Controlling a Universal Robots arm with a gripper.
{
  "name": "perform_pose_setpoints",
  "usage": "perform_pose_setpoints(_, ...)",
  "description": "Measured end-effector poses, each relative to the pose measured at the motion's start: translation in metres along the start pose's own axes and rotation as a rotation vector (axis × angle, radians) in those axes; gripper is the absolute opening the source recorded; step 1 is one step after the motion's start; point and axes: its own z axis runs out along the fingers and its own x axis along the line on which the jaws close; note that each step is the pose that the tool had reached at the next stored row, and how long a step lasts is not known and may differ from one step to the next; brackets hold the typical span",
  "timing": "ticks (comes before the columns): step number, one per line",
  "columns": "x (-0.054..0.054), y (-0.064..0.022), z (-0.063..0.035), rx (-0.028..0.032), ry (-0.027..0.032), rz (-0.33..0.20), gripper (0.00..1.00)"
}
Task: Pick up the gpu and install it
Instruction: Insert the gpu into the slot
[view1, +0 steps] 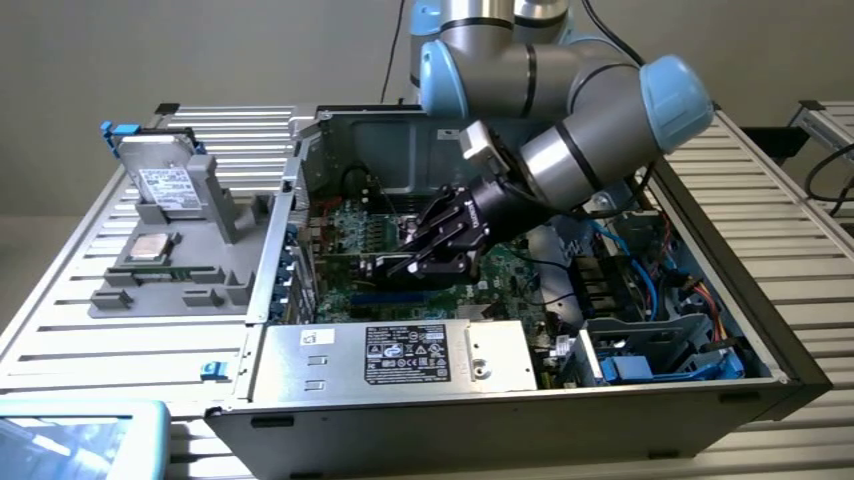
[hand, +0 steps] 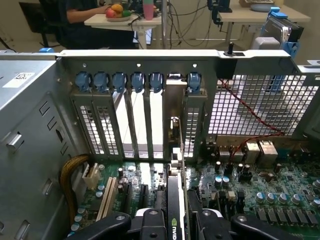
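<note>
The gpu (hand: 176, 202) stood on edge inside the computer case (view1: 467, 435), low over the motherboard (hand: 250, 192), with its far end toward the rear slot panel (hand: 130, 120) and its blue clips. The gripper (hand: 176, 227) was closed partway on it, one finger against each face. A power supply (view1: 400, 355) sat nearby. At the exterior view's left, a hard drive (view1: 167, 188) rested in a grey tray (view1: 200, 290) on the bench (view1: 761, 200).

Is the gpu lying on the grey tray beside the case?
No, the tool grips the gpu edge-on inside the case, over the motherboard.
</note>
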Motion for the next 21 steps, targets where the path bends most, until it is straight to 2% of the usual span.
perform_pose_setpoints(15, -0.0002, 0.0007, 0.0062, -0.0005, -0.0103, 0.008, 0.28)
perform_pose_setpoints(19, -0.0002, 0.0007, 0.0064, 0.0015, -0.0106, 0.009, 0.28)
perform_pose_setpoints(21, -0.0001, 0.0007, 0.0065, 0.006, -0.0108, 0.009, 0.28)
